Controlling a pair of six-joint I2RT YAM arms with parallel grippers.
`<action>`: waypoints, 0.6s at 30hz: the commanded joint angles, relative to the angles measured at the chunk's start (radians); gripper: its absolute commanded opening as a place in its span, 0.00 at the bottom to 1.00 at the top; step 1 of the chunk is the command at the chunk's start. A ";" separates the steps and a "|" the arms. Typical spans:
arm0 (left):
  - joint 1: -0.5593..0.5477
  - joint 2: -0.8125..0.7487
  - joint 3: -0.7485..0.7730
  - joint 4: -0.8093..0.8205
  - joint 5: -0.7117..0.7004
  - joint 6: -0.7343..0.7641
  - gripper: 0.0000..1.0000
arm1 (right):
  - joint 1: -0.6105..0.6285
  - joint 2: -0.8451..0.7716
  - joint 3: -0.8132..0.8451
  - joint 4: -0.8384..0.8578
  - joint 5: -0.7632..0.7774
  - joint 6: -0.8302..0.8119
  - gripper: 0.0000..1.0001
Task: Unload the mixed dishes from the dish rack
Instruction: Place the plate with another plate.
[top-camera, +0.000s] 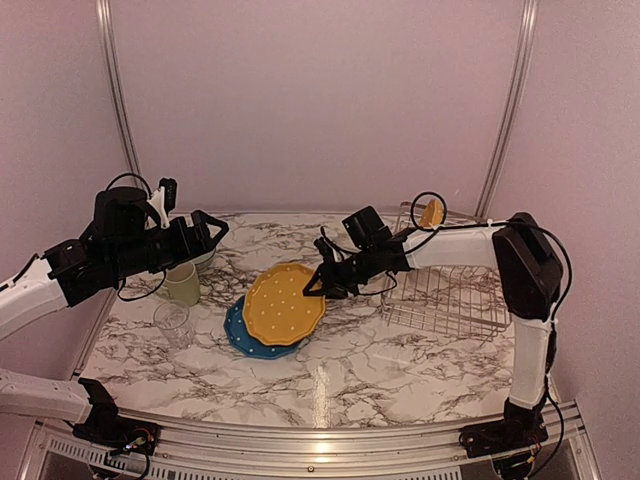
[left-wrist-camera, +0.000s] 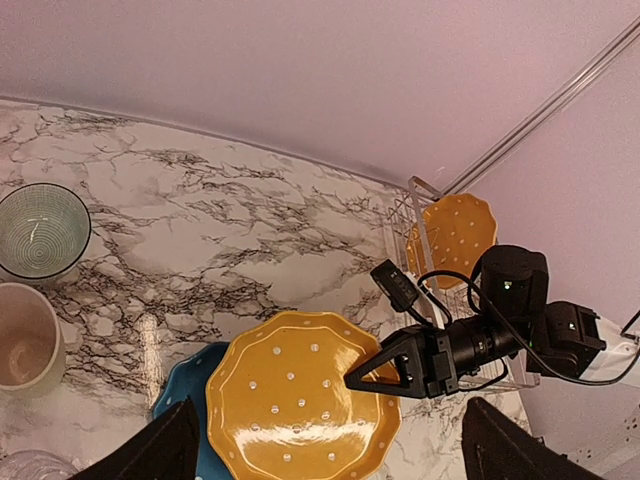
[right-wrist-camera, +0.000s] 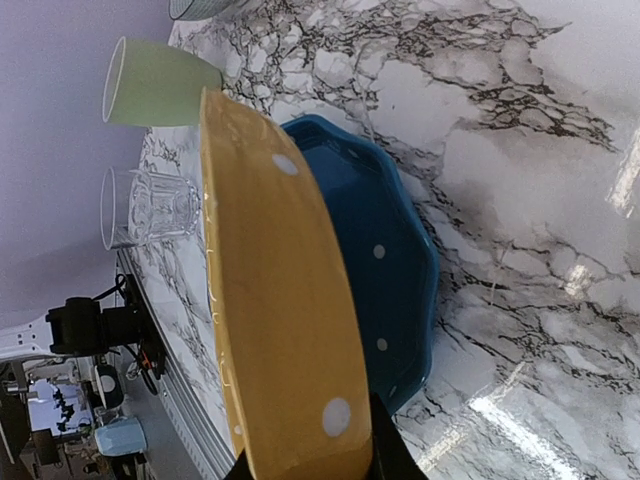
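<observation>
Fingers (left-wrist-camera: 372, 372) of my right gripper (top-camera: 316, 287) clamp a rim; my left gripper (top-camera: 218, 228) hangs spread. The rack (top-camera: 445, 295) at the right edge holds one yellow plate (top-camera: 431, 213). The pinched plate (top-camera: 284, 303) tilts over the blue plate (top-camera: 245, 340), midway between the left and right edges. Released while tilted, it could slide off and chip.

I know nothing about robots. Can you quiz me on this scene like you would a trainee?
1. True or false: the dish rack holds no dishes.
2. Which fingers grip the yellow plate above the blue plate? A left, B right, C neither.
3. Fill in: the left fingers are ___ (open or shut).
Key: 1 false, a second yellow plate stands in it. 2 B, the right fingers pinch its rim. 3 open, holding nothing.
</observation>
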 joint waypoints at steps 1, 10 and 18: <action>-0.001 0.017 0.004 0.010 0.015 0.000 0.93 | 0.004 0.018 0.124 0.065 -0.128 -0.027 0.00; 0.000 0.028 0.015 0.000 0.012 0.005 0.93 | 0.016 0.096 0.198 -0.033 -0.159 -0.088 0.00; -0.001 0.031 0.015 -0.002 0.016 0.006 0.93 | 0.040 0.147 0.236 -0.037 -0.147 -0.066 0.00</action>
